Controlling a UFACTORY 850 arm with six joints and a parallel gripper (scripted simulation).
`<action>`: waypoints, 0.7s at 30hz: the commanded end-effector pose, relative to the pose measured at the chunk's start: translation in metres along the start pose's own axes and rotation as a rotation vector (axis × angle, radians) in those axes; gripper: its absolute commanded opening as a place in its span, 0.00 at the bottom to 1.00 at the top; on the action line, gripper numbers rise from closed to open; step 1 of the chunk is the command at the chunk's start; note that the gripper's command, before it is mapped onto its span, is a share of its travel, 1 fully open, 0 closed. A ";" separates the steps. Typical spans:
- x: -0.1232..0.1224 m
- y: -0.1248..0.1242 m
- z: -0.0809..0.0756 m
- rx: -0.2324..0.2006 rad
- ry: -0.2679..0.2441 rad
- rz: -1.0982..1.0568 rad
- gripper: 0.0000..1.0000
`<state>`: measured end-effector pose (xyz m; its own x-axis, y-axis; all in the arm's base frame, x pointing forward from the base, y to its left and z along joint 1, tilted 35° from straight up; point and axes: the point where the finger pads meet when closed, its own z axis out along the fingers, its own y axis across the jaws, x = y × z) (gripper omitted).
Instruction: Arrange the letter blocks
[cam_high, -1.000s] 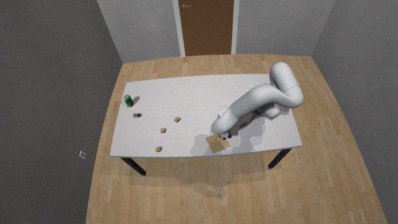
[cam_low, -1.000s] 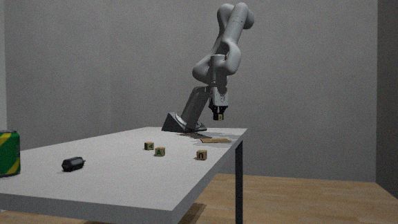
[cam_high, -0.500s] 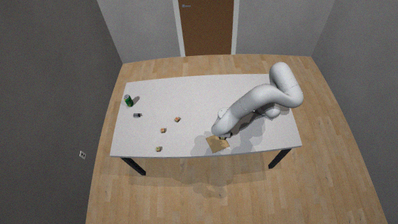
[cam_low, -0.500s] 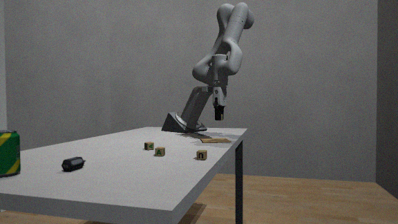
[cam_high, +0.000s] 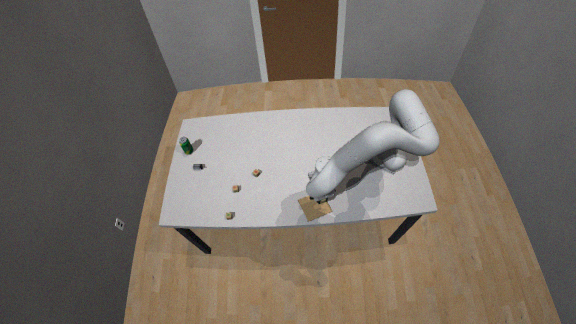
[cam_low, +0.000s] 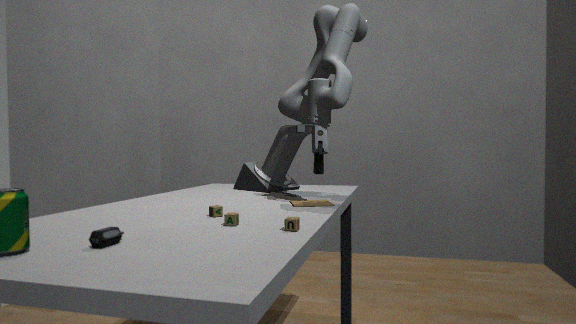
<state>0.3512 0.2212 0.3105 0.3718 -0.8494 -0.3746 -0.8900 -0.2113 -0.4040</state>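
Note:
My gripper [cam_low: 318, 169] hangs above the tan mat [cam_low: 312, 203] near the table's front edge. It is shut on a block that is mostly hidden between the dark fingers. In the overhead view the gripper [cam_high: 320, 200] sits over the mat [cam_high: 315, 208], under the arm's wrist. Three wooden blocks with green letters lie off the mat on the table: one [cam_low: 215, 211] [cam_high: 257, 172], one showing an A [cam_low: 231, 219] [cam_high: 236, 188], and one near the front edge [cam_low: 291, 224] [cam_high: 229, 215].
A green can [cam_high: 186, 145] [cam_low: 12, 221] stands at the far left end of the table. A small black object [cam_high: 198, 166] [cam_low: 105, 236] lies beside it. The mat is close to the table's front edge.

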 end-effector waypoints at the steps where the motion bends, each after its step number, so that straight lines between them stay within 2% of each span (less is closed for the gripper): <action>1: -0.001 -0.001 0.000 0.012 -0.015 -0.139 0.28; 4: -0.002 -0.001 0.000 0.013 -0.015 -0.170 0.28; 5: -0.003 -0.002 0.000 0.013 -0.014 -0.259 0.28; 19: -0.007 -0.004 -0.001 0.016 -0.011 -0.683 0.28; 21: -0.007 -0.004 -0.001 0.016 -0.011 -0.683 0.28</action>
<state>0.3518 0.2270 0.3146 0.8286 -0.5567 -0.0596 -0.4935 -0.6759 -0.5474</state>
